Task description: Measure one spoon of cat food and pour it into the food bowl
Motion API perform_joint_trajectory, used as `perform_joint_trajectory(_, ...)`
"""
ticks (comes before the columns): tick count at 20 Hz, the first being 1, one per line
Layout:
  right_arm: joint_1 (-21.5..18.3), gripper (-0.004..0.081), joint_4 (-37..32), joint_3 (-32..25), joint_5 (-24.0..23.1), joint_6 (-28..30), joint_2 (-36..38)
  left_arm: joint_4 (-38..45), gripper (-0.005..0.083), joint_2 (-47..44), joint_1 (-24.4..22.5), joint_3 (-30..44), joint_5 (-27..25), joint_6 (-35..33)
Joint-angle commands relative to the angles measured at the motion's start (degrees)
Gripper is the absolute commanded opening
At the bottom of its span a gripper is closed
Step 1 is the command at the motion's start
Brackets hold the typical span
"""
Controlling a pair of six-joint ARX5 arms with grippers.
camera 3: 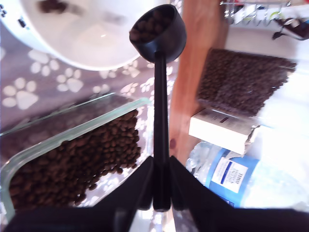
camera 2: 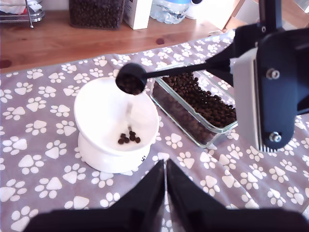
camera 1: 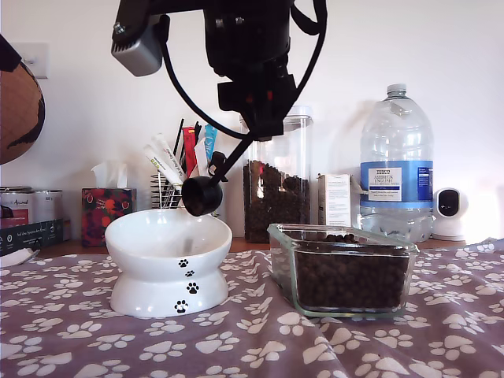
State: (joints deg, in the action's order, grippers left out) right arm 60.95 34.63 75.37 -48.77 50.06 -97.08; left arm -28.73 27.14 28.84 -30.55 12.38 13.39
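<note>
Pouring step under way: my second pincer (camera 3: 161, 193) is clamped on the handle of the spoon (camera 3: 158, 34), whose cup, partly full of cat food (camera 3: 150, 26), hangs over the food bowl's (camera 2: 96, 108) rim; a few pellets already lie inside. Roll the wrist slowly, cup kept inside the rim, judging by how near the edge it sits. My first pincer (camera 2: 165, 181) hangs above the tabletop (camera 2: 29, 159), closed on nothing.

A wooden desk (camera 2: 58, 46) is partly covered by a purple cloth with white paw prints (camera 1: 252, 339). On the cloth stand a white glossy ceramic pedestal bowl (camera 1: 167, 264) and a clear rectangular glass dish of brown kibble (camera 1: 342, 268), near each other.
</note>
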Motion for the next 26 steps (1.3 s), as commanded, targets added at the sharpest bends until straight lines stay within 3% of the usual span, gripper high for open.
perform_joint_trajectory(1,0.7,-0.0013,-1.3,0.4,-1.2,2.6,-0.9,-0.2,-0.0019,0.1,0.2,1.3,0.2,0.3)
perform_joint_trajectory(7,3.1,-0.0013,-4.7,0.4,-2.6,12.2,-1.0,-0.4,-0.0019,0.1,0.2,1.3,0.3,0.3)
perform_joint_trajectory(10,3.9,-0.0013,-4.8,0.4,-6.6,17.0,-2.1,-0.5,-0.0019,0.1,0.2,1.3,0.8,0.3)
perform_joint_trajectory(18,4.7,-0.0013,-4.8,0.4,-9.3,21.4,-4.9,-2.8,-0.0019,0.1,0.2,1.3,1.1,0.2)
perform_joint_trajectory(23,4.7,-0.0013,-6.3,0.4,-11.9,19.2,-4.9,-2.8,-0.0019,0.1,0.2,1.3,1.1,0.1)
perform_joint_trajectory(26,4.7,-0.0013,-6.4,0.4,-11.7,6.8,-4.0,-2.7,-0.0019,0.1,0.2,1.3,1.0,0.1)
